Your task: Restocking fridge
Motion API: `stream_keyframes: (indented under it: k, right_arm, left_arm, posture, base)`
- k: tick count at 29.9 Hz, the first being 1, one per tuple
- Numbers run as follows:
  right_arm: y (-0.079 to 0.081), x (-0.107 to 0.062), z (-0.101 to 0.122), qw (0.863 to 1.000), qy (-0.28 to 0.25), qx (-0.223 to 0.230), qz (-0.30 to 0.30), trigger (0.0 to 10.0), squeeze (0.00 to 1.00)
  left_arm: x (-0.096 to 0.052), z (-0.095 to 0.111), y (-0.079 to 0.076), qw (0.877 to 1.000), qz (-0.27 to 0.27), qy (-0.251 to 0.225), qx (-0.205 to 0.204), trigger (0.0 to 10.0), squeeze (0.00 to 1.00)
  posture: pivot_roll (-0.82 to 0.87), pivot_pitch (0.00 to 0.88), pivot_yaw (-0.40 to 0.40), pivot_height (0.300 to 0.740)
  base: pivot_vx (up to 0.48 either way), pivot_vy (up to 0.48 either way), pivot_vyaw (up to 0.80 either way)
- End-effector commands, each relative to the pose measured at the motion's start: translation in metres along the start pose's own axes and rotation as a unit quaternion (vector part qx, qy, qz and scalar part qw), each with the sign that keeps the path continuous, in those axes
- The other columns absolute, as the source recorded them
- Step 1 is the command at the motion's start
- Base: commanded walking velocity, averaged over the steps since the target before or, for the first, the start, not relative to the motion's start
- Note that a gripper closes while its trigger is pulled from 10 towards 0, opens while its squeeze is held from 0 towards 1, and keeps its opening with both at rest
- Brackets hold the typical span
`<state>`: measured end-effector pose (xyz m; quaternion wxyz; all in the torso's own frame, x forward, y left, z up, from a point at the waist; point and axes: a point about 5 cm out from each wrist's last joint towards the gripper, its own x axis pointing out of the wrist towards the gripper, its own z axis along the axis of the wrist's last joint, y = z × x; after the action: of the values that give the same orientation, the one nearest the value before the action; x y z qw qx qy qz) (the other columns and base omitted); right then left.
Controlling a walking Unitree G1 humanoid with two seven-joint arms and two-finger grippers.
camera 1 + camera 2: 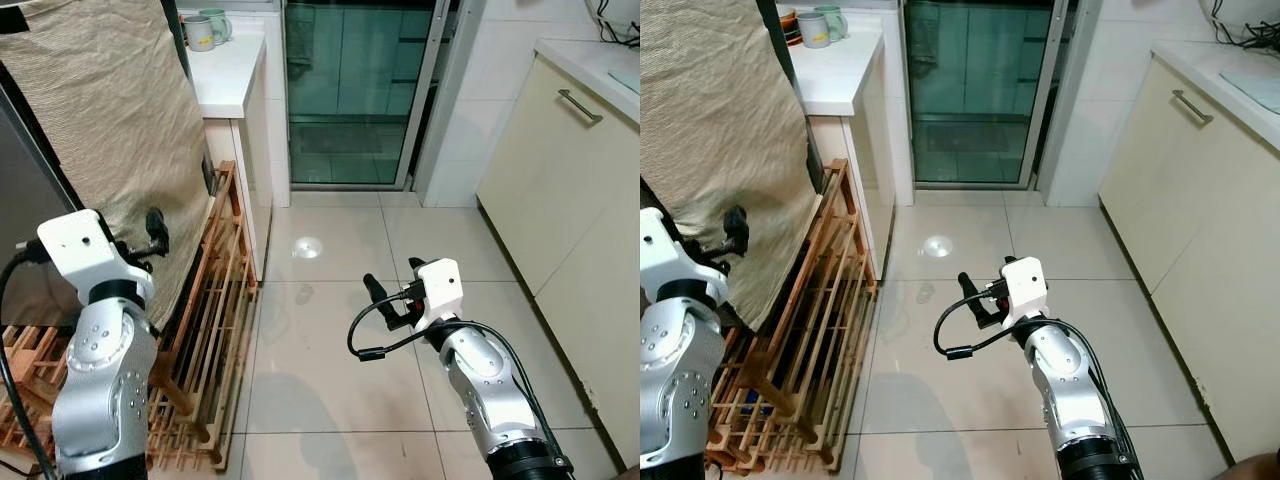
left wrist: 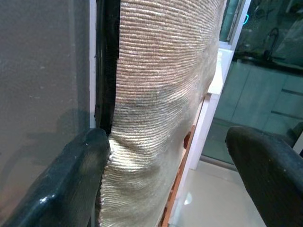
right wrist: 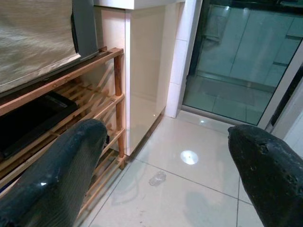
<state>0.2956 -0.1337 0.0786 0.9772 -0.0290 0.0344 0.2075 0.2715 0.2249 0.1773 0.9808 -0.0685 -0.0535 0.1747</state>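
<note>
Two mugs (image 1: 207, 29), one wooden rack (image 1: 215, 330), two hands (image 1: 395, 285)

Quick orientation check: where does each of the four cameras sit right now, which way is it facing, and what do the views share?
Left eye: on the head, facing forward and down at the tiled floor; both silver arms show, left gripper by the beige cloth.
Right eye: beside it, same scene, right gripper over the floor.
Left wrist: along its open fingers at the cloth's edge.
Right wrist: along its open fingers toward the wooden rack.
Shared: the rack and the glass door.
</note>
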Motion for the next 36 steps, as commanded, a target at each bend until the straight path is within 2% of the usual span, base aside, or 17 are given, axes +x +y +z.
stream_keyframes:
  k: [1,8,10,13,14,16,20,21,23,26,27,29,30,31,33,35,36]
  right_arm:
    - [-0.002,0.0,0.0,1.0,0.0,0.004,-0.002,10.0,0.0]
    - [-0.004,0.0,0.001,1.0,0.0,0.002,-0.007,10.0,0.0]
    - [-0.004,0.0,0.0,1.0,0.001,0.003,-0.008,10.0,0.0]
    - [-0.002,0.001,-0.001,1.0,0.003,0.004,-0.006,10.0,0.0]
    - [-0.002,0.001,-0.001,1.0,0.003,0.004,-0.006,10.0,0.0]
    - [-0.001,0.002,-0.001,1.0,0.004,0.004,-0.005,10.0,0.0]
    - [-0.001,0.002,-0.001,1.0,0.006,0.005,-0.006,10.0,0.0]
    - [-0.001,0.002,-0.001,1.0,0.006,0.005,-0.006,10.0,0.0]
    - [-0.002,0.002,-0.001,1.0,0.006,0.006,-0.008,10.0,0.0]
    - [-0.002,0.001,-0.002,1.0,0.007,0.007,-0.01,10.0,0.0]
    - [-0.002,0.001,-0.002,1.0,0.007,0.008,-0.01,10.0,0.0]
    - [-0.002,0.001,-0.002,1.0,0.007,0.008,-0.01,10.0,0.0]
    - [-0.002,0.001,-0.002,1.0,0.008,0.008,-0.011,10.0,0.0]
    - [-0.001,0.001,-0.003,1.0,0.008,0.008,-0.011,10.0,0.0]
    - [-0.002,0.0,-0.003,1.0,0.009,0.007,-0.014,10.0,0.0]
    - [-0.002,0.0,-0.003,1.0,0.009,0.006,-0.016,10.0,0.0]
    - [-0.003,-0.001,-0.003,1.0,0.008,0.005,-0.022,10.0,0.0]
  left_arm:
    - [0.006,0.006,0.0,1.0,0.011,-0.013,0.003,10.0,0.0]
    - [0.016,0.009,-0.003,1.0,0.019,-0.016,-0.01,10.0,0.0]
    - [0.022,0.006,-0.011,1.0,0.005,-0.013,-0.015,10.0,0.0]
    - [0.029,-0.001,-0.035,0.998,-0.057,0.007,-0.034,10.0,0.0]
    - [0.029,-0.001,-0.035,0.998,-0.057,0.007,-0.034,10.0,0.0]
    - [0.032,-0.007,-0.052,0.994,-0.102,0.021,-0.045,10.0,0.0]
    - [0.029,-0.016,-0.096,0.97,-0.216,0.057,-0.097,10.0,0.0]
    - [0.029,-0.016,-0.096,0.97,-0.216,0.057,-0.097,10.0,0.0]
    - [0.025,-0.018,-0.115,0.955,-0.269,0.064,-0.105,10.0,0.0]
    - [0.017,-0.015,-0.15,0.926,-0.348,0.064,-0.132,10.0,0.0]
    - [0.013,-0.012,-0.163,0.913,-0.375,0.064,-0.149,10.0,0.0]
    - [0.013,-0.012,-0.163,0.913,-0.375,0.064,-0.149,10.0,0.0]
    - [0.01,-0.01,-0.172,0.905,-0.392,0.061,-0.154,10.0,0.0]
    - [0.001,-0.006,-0.187,0.889,-0.426,0.056,-0.158,10.0,0.0]
    - [-0.009,-0.005,-0.2,0.876,-0.458,0.047,-0.141,10.0,0.0]
    - [-0.011,-0.007,-0.2,0.875,-0.464,0.048,-0.133,10.0,0.0]
    - [-0.007,-0.015,-0.187,0.889,-0.443,0.052,-0.107,10.0,0.0]
  posture:
    - [-0.07,0.0,0.014,0.74]
    - [-0.08,0.0,0.017,0.74]
    - [-0.08,0.0,0.014,0.74]
    - [-0.08,0.0,0.005,0.74]
    - [-0.08,0.0,0.005,0.74]
    - [-0.08,0.0,0.007,0.74]
    - [-0.1,0.0,0.015,0.74]
    - [-0.1,0.0,0.015,0.74]
    - [-0.1,0.0,0.017,0.74]
    - [-0.11,0.0,0.02,0.74]
    - [-0.11,0.0,0.021,0.74]
    - [-0.11,0.0,0.021,0.74]
    - [-0.12,0.0,0.021,0.74]
    - [-0.13,0.0,0.029,0.74]
    - [-0.13,0.0,0.033,0.74]
    - [-0.14,0.0,0.043,0.74]
    - [-0.14,0.0,0.045,0.74]
  base:
    - [0.0,0.0,0.0]
    - [0.0,0.0,0.0]
    - [0.0,0.0,0.0]
    - [0.0,0.0,0.0]
    - [0.0,0.0,0.0]
    - [0.0,0.0,0.0]
    - [0.0,0.0,0.0]
    - [0.0,0.0,0.0]
    - [0.0,0.0,0.0]
    - [0.0,0.0,0.0]
    - [0.0,0.0,0.0]
    - [0.0,0.0,0.0]
    - [0.0,0.0,0.0]
    - [0.0,0.0,0.0]
    - [0.0,0.0,0.0]
    - [0.0,0.0,0.0]
    - [0.0,0.0,0.0]
